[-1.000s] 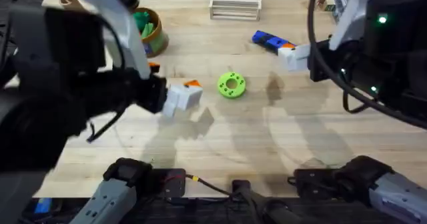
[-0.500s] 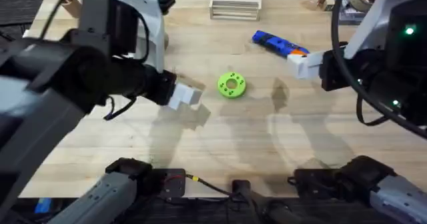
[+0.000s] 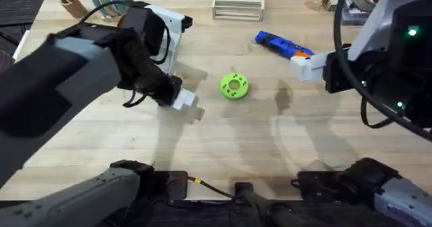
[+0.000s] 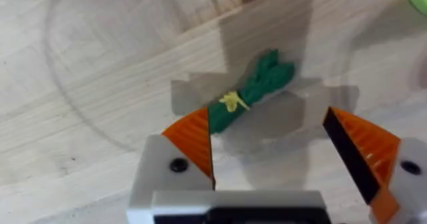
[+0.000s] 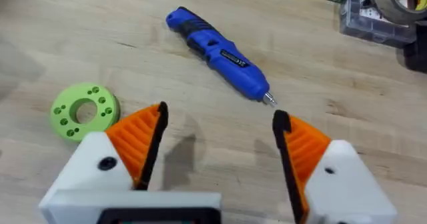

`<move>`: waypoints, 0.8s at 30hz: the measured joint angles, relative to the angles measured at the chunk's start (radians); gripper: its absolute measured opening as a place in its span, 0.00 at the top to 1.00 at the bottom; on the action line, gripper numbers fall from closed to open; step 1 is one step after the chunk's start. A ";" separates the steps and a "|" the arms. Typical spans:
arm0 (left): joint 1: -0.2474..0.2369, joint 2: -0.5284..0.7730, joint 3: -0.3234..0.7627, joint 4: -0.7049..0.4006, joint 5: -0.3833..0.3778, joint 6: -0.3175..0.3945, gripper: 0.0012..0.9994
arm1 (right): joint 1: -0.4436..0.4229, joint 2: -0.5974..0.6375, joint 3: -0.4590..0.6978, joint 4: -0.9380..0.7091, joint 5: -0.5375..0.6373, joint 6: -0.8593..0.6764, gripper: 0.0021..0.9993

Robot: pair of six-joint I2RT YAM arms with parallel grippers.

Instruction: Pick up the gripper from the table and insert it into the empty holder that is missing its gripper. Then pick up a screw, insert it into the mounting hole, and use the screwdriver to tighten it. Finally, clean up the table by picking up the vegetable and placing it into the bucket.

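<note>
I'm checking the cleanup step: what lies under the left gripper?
Under the open left gripper the vegetable lies on the table, one end beside an orange pad. Seen from overhead, the arm covers it.

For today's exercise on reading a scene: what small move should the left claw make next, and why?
Probably lower straight down and close. The left claw is open, its orange pads on either side of the vegetable, which lies flat on the table, not yet gripped.

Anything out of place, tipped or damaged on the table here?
Nothing stands out. The screwdriver lies flat on the table, the green ring sits flat nearby, and the toy vegetable lies intact under the open left end effector. Nothing looks spilled or broken.
</note>
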 joint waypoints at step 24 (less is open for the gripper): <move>0.000 0.169 0.002 0.055 -0.044 0.033 0.71 | 0.000 0.000 0.000 -0.018 0.000 0.004 0.01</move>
